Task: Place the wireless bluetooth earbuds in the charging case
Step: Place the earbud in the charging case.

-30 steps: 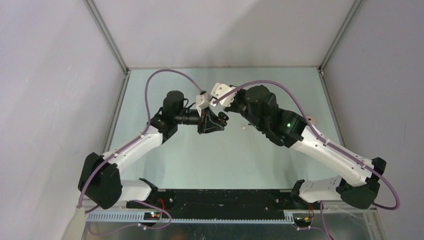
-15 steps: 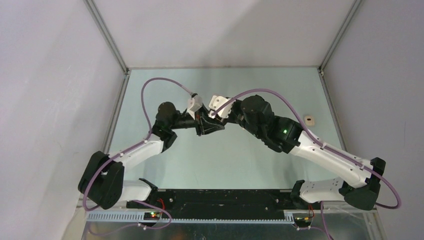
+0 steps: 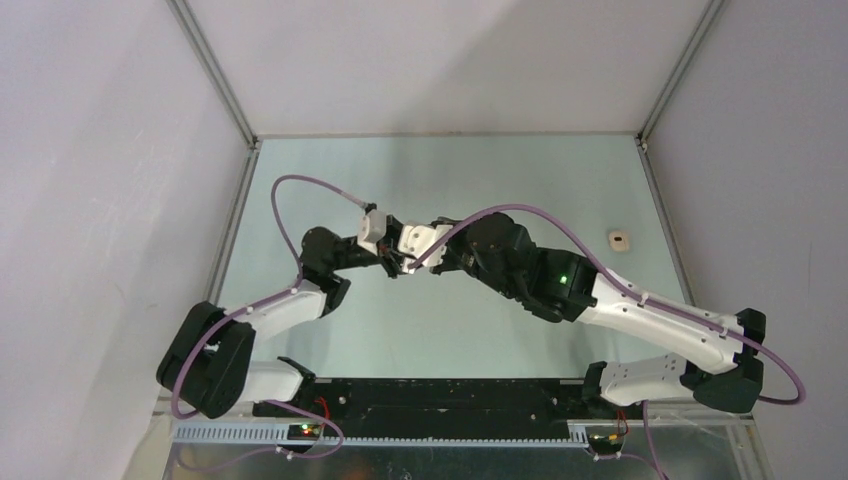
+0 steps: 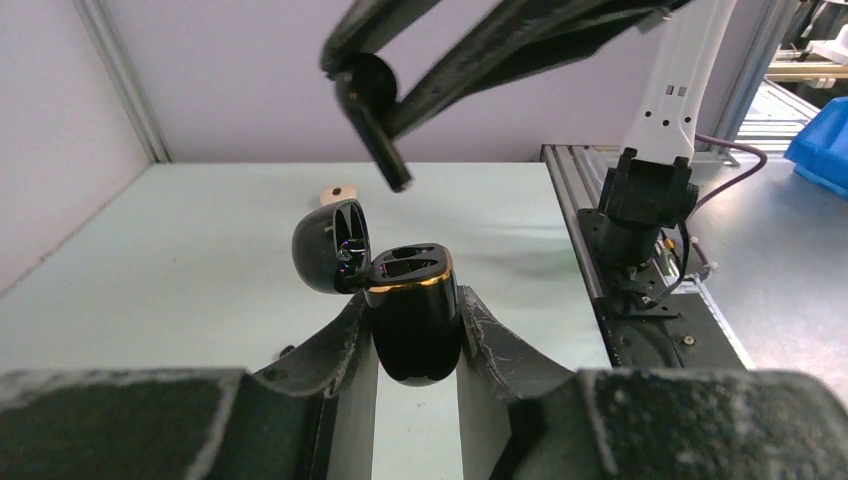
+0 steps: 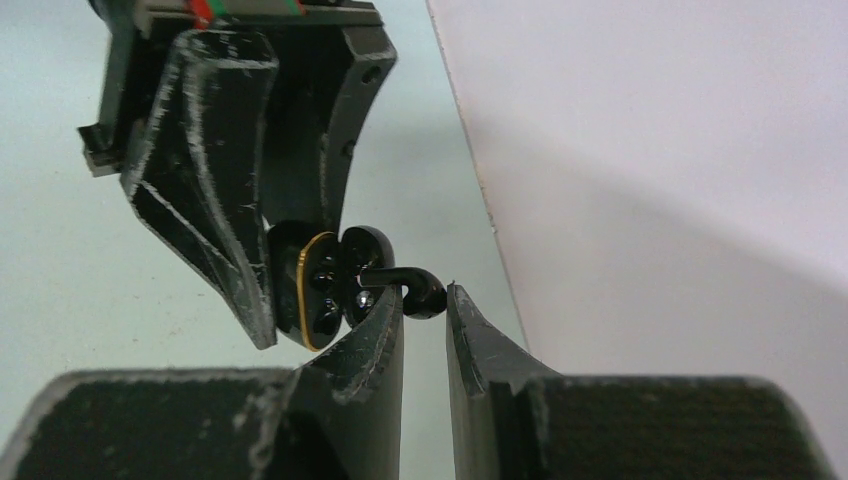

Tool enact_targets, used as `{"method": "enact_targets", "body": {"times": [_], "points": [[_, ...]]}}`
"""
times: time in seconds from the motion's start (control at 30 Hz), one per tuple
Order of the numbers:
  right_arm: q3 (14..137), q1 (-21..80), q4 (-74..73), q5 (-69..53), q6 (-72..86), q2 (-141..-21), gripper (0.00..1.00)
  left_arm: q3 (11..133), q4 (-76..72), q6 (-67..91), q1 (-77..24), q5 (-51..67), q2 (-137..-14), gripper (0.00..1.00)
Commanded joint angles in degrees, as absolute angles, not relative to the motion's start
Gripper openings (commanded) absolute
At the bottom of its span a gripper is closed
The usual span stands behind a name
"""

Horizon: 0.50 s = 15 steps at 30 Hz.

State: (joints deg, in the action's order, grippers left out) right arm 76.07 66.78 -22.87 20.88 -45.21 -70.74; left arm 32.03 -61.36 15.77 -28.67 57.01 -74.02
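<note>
The pale table (image 3: 450, 170) carries everything. The left arm (image 3: 280, 305) and right arm (image 3: 640, 315) meet near its middle. The left gripper (image 4: 412, 335) is clamped on an upright black charging case (image 4: 408, 275), its lid (image 4: 330, 245) swung open toward 9 o'clock. The right gripper (image 5: 424, 305) pinches a black earbud (image 4: 375, 125), stem down, just above the case at 12 o'clock. A small off-white piece (image 3: 620, 239) lies at the table's 3 o'clock.
</note>
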Motion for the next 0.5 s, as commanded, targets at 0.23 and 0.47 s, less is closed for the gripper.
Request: {"method": "enact_targets", "body": {"times": [0.23, 0.47], "points": [[76.60, 68.41, -21.17, 24.73, -46.55, -71.49, 0.05, 29.18, -77.71, 17.54, -28.30, 55.75, -75.10, 0.00], [76.61, 70.42, -20.30, 26.94, -47.73, -73.08, 0.05, 29.34, -77.20, 17.96, -28.30, 55.62, -75.41, 0.00]]}}
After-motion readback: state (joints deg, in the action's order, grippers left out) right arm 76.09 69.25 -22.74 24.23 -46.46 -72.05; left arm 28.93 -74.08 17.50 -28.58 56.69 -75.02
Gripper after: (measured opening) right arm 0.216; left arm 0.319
